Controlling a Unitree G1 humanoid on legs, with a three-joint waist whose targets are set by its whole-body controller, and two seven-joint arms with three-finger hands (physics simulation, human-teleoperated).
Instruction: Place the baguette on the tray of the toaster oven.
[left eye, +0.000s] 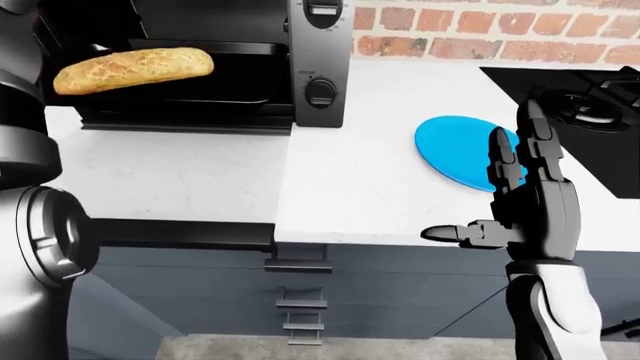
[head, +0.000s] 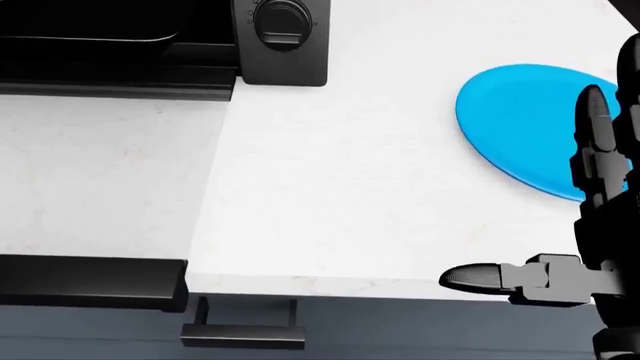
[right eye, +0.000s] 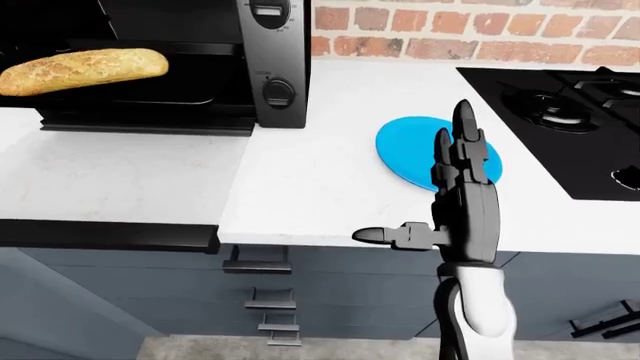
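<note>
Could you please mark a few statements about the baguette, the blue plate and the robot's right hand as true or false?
1. The baguette lies at the open toaster oven. True.
2. The blue plate holds a slice of bread. False: nothing lies on it.
3. The right hand is closed round the baguette. False: its fingers are spread open and hold nothing.
4. A black stove sits right of the plate in the right-eye view. True.
5. The brick wall is painted white. False: it is red brick.
</note>
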